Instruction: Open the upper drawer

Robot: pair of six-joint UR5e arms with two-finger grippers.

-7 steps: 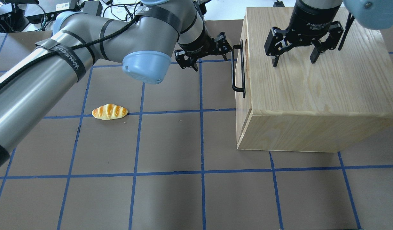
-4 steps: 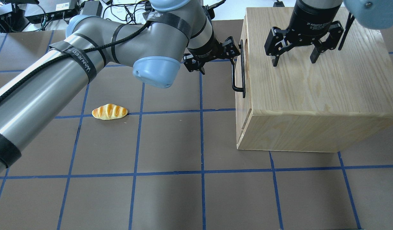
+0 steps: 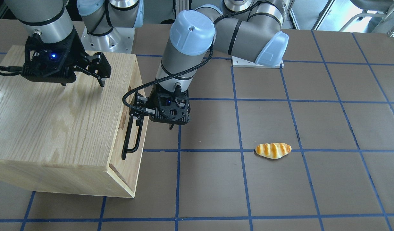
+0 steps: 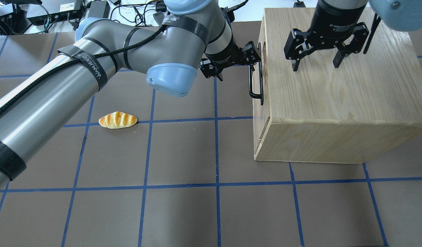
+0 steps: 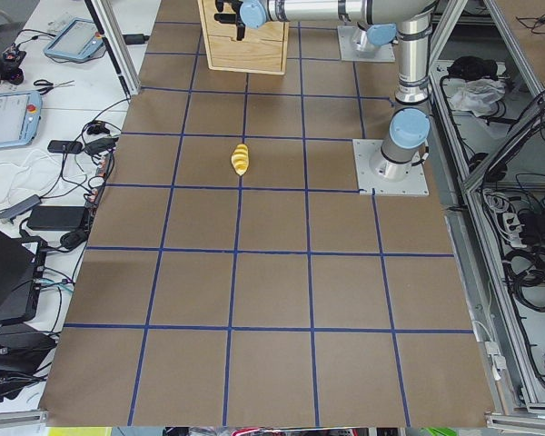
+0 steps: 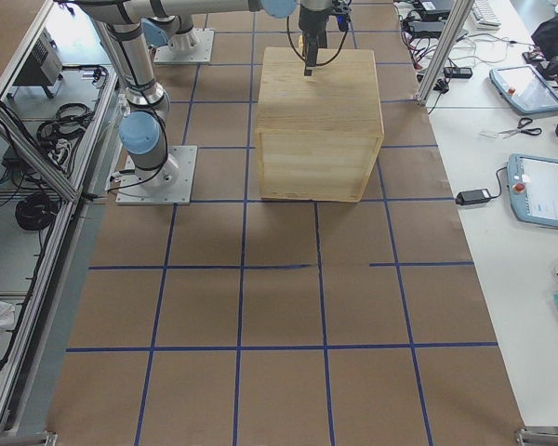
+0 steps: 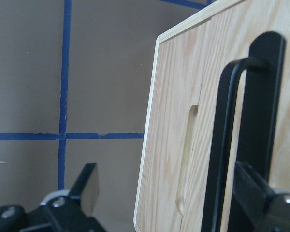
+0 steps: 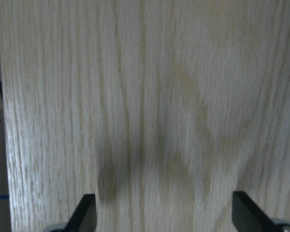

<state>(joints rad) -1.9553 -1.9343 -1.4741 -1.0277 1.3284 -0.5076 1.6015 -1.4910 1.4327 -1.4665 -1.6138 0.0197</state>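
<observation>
The upper drawer (image 7: pixel 169 96) is a light wood front panel with an oblong slot (image 7: pixel 186 159) and a long black bar handle (image 4: pixel 250 84). It sits flush in the wooden cabinet (image 4: pixel 334 96). My left gripper (image 4: pixel 235 63) is open at the far end of the handle. In the left wrist view the handle bar (image 7: pixel 222 145) stands between the fingers, close to the right-hand finger (image 7: pixel 253 193). The front view shows the left gripper (image 3: pixel 153 120) beside the handle (image 3: pixel 126 141). My right gripper (image 4: pixel 315 60) is open and empty, just above the cabinet top (image 8: pixel 145 96).
A toy bread roll (image 4: pixel 117 120) lies on the brown mat with blue tape lines, left of the cabinet in the overhead view. It also shows in the front view (image 3: pixel 273 150). Cables and boxes lie beyond the mat's far edge (image 4: pixel 53 13).
My left arm has moved right toward the cabinet, bringing its open gripper from beside the handle to around the handle's far end. The right gripper and the drawer have not moved.
</observation>
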